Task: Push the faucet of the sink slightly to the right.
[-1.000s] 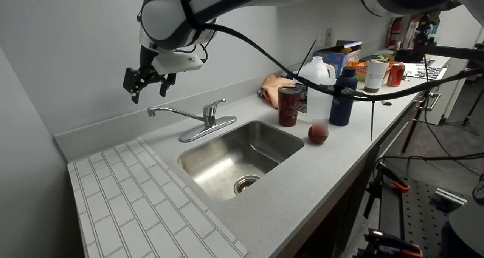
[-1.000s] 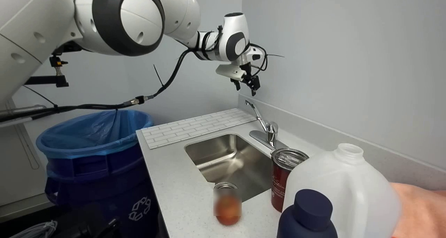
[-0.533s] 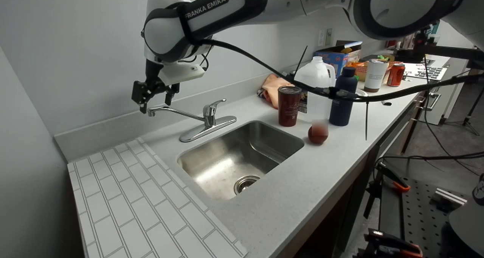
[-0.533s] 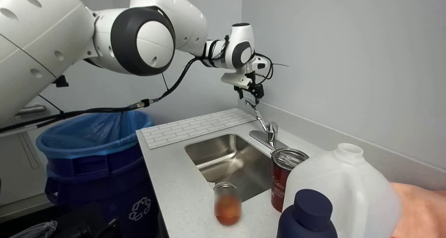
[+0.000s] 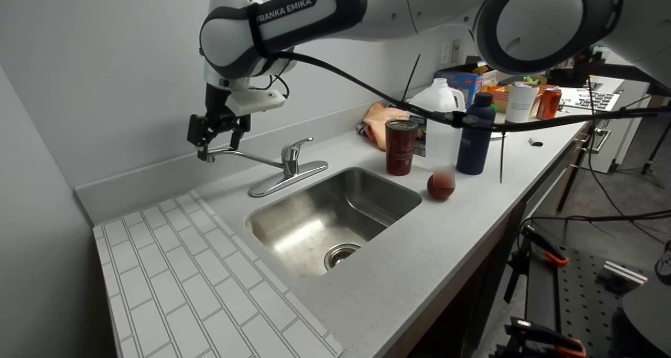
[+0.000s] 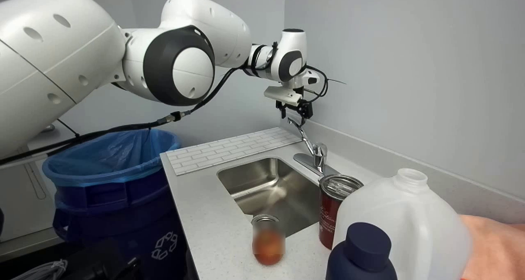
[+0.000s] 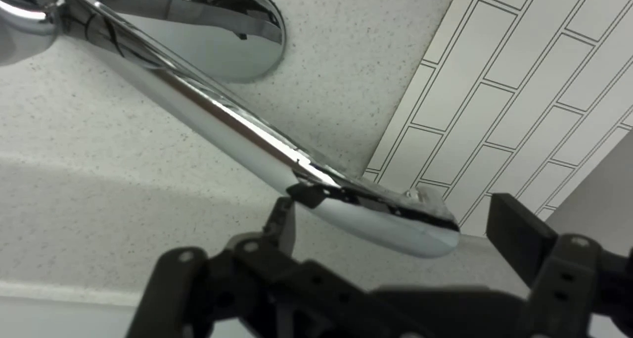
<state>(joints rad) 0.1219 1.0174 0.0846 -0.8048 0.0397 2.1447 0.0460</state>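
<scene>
The chrome faucet has a long thin spout point(image 5: 254, 158) angled over the counter's left part in an exterior view; the spout also shows in an exterior view point(image 6: 306, 138) and in the wrist view point(image 7: 237, 130). Its lever handle point(image 5: 294, 149) stands behind the steel sink point(image 5: 299, 237). My gripper point(image 5: 218, 149) is open and points down at the spout's free end; it also shows in an exterior view point(image 6: 293, 119). In the wrist view, the spout's tip lies between the spread fingers point(image 7: 393, 202), with the left finger close to the spout. Whether a finger touches it I cannot tell.
A white tile-pattern board point(image 5: 194, 274) lies left of the sink. A red tumbler point(image 5: 401, 147), a milk jug point(image 5: 439, 122), a dark blue bottle point(image 5: 476, 132) and a red round fruit point(image 5: 440, 186) stand right of it. The wall and backsplash point(image 5: 157, 174) are close behind the gripper.
My gripper has come down and slightly to the right in both exterior views, from above the spout to its free end. It stays open. The spout looks nearly unmoved.
</scene>
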